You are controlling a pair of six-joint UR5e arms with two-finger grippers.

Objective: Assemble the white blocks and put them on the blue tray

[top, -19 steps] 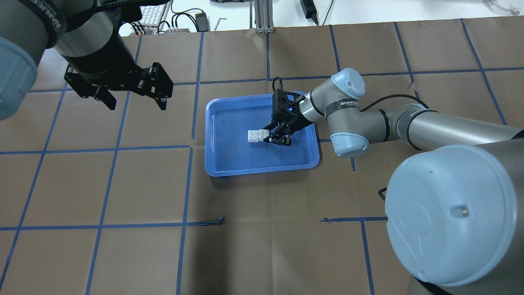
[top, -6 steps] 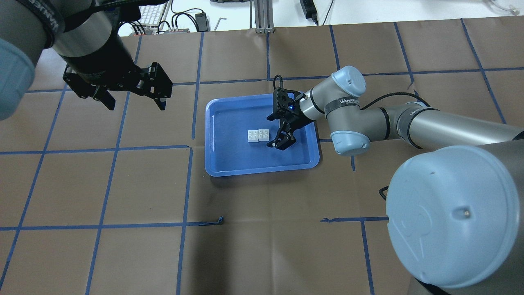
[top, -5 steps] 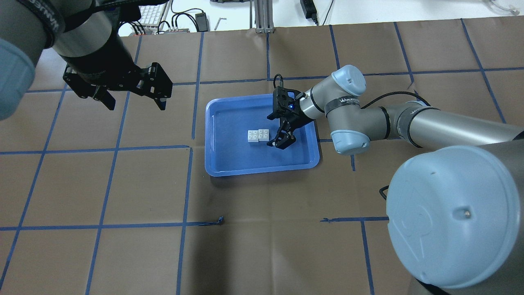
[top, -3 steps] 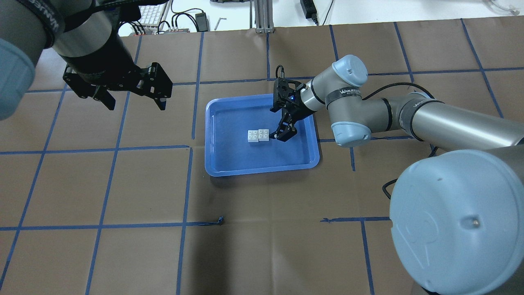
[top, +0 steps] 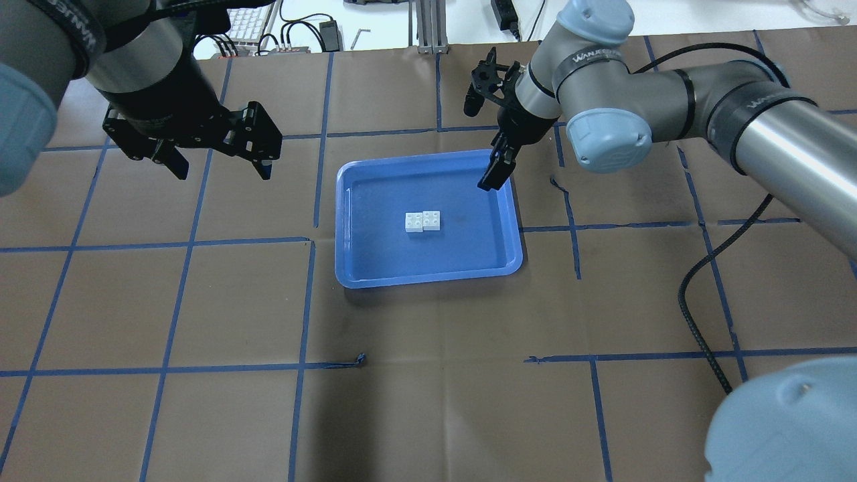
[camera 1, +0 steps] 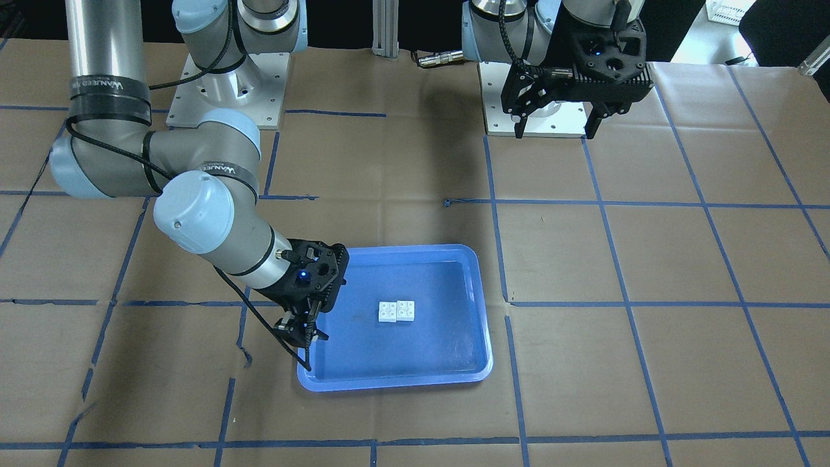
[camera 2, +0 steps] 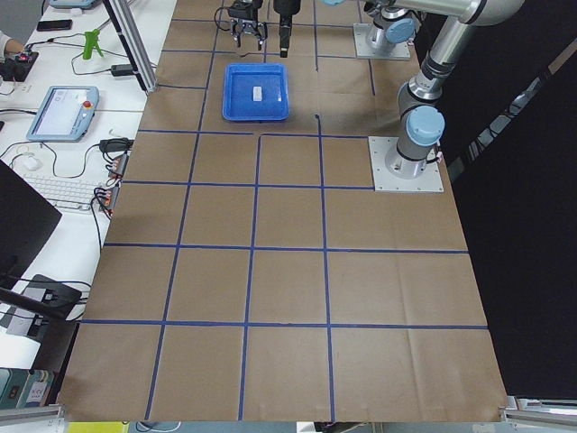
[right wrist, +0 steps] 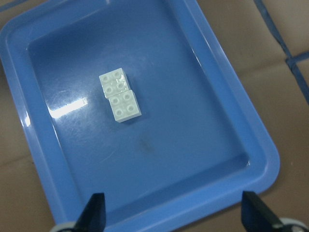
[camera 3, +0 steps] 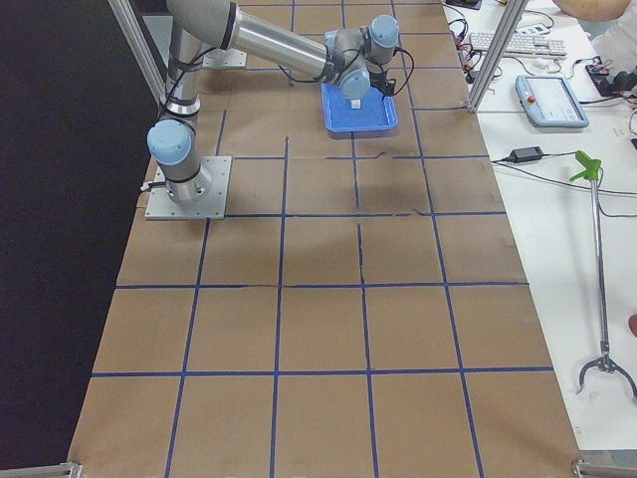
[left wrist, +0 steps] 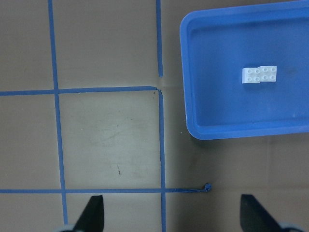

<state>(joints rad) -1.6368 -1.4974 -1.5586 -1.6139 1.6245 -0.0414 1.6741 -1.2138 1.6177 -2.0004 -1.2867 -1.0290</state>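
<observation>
white blocks touching, mid blue tray — left pincer apart, well aside; right pincer apart over its corner.

light: bright, even | shadows: soft, under arms | glare: blue tray floor | focus: sharp

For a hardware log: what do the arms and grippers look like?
The right arm and left arm are silver-grey tubes with pale blue joint caps and black lettered bands. A black cable runs along the right. The left gripper and right gripper are black, blue-lit.
</observation>
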